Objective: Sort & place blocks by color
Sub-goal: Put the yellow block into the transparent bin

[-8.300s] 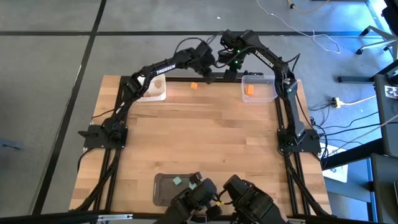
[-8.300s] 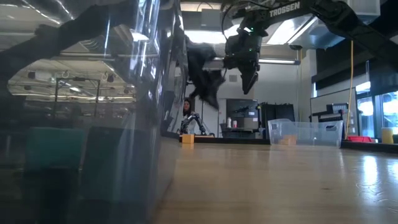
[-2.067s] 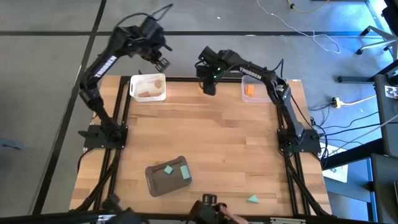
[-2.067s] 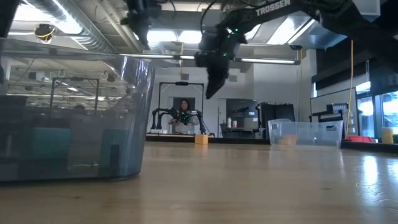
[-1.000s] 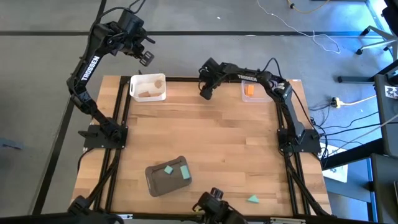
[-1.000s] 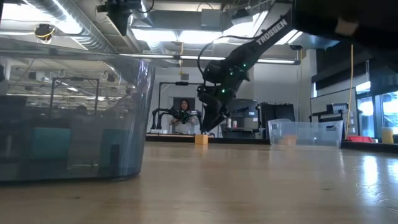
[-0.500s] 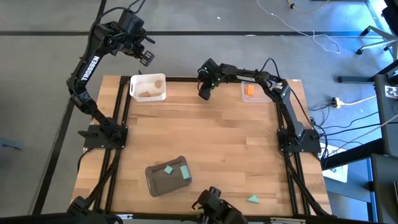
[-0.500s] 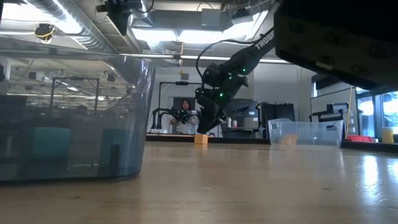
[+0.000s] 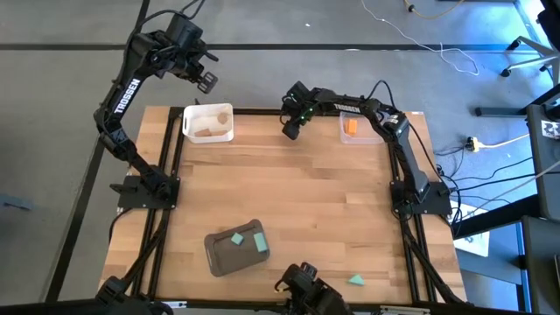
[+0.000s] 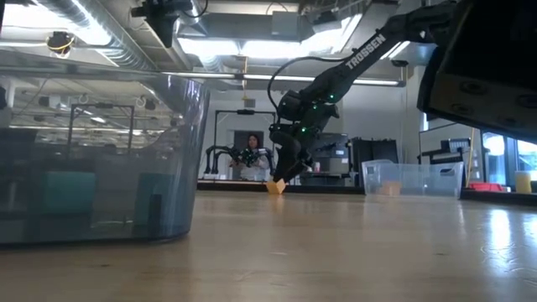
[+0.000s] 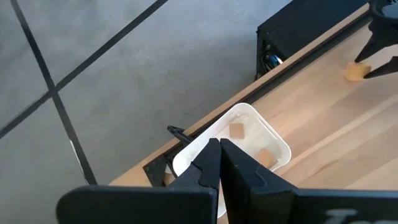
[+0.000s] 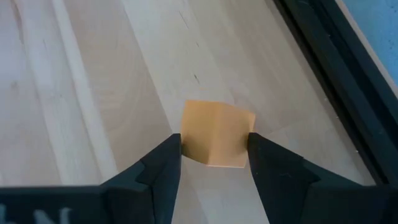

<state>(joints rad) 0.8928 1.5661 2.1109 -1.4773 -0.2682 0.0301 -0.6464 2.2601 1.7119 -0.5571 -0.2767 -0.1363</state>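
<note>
A small orange block (image 12: 216, 134) sits near the table's far edge, between the white and clear trays. My right gripper (image 12: 214, 147) is shut on it; the high view shows this gripper (image 9: 290, 131) reaching in from the right. My left gripper (image 11: 219, 163) is shut and hangs high beyond the far left corner (image 9: 208, 83), above the white tray (image 9: 208, 123), which holds pale wood blocks. Another orange block (image 9: 351, 127) lies in the clear tray (image 9: 363, 127). Two teal blocks (image 9: 236, 238) lie in the dark grey tray (image 9: 236, 247). A teal wedge (image 9: 355, 280) rests on the table. My right gripper pinches the orange block between its two fingers, one on each opposite side face (image 12: 184, 140). The fingers come slanting down from the table's right and far side. In the low view the block (image 10: 275, 187) is tilted with one corner lowest, at or just above the table.
The black frame rail (image 9: 262, 111) runs along the far edge just behind the held block. A dark object (image 9: 306, 296) sits at the near edge and fills the low view's upper right (image 10: 495, 59). Bare wood lies across the table's middle (image 9: 289, 188).
My right gripper has come down onto the orange block at the far edge. The block, which sat flat on the table, now stands tilted on a corner between the fingers. The dark object near the low camera has shifted.
</note>
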